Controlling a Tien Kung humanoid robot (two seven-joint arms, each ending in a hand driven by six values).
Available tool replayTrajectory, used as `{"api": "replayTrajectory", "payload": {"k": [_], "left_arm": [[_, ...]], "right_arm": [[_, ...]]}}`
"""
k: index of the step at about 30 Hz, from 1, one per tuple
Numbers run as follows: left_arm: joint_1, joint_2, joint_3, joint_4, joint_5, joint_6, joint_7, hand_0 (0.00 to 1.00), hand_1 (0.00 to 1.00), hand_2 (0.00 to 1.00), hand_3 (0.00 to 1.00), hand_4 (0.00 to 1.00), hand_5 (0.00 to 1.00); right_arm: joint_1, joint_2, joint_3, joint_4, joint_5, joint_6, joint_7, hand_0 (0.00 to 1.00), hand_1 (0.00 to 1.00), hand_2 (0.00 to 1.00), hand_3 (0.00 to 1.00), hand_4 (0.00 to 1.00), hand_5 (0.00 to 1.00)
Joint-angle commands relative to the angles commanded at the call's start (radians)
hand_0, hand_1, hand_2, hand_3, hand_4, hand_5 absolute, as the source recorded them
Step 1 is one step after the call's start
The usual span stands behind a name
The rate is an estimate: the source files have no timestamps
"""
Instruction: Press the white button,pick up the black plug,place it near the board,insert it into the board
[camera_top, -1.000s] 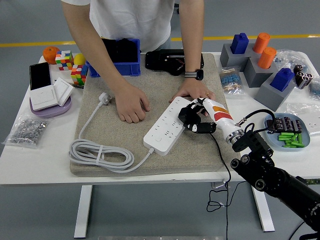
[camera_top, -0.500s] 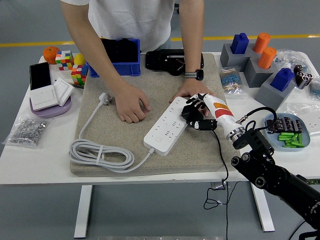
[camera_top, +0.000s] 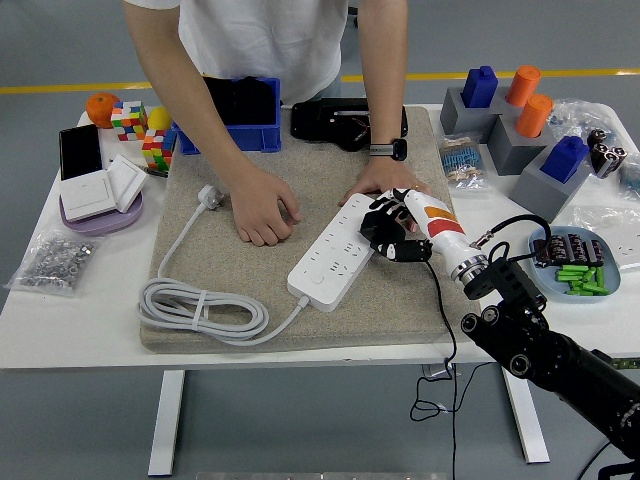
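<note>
A white power strip lies slantwise on the beige mat, with its white cable coiled at the mat's near left. My right hand is curled around the black plug and holds it at the strip's right edge, near its far end. The plug's black cord hangs over the table's near edge. A person at the far side rests a fist on the mat and presses the other hand on the strip's far end. I cannot tell whether the plug's pins touch the sockets.
A blue bin and a black device stand on the mat's far edge. Cubes, a purple dish of switches and a bag of screws are at the left. Grey blocks and a blue tray are at the right.
My right hand has moved a little up and left with the black plug, closer to the strip's far end. The person's hands have stayed put.
</note>
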Motion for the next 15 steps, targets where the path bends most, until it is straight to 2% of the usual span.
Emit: {"api": "replayTrajectory", "payload": {"k": [15], "left_arm": [[0.004,-0.001,-0.003,0.000,0.011,-0.002,0.002,0.683,0.675,0.658,0.682,0.539,0.192]], "right_arm": [[0.003,0.000,-0.023,-0.003,0.003,0.000,-0.001,0.479,0.433,0.454,0.555,0.813,0.002]]}}
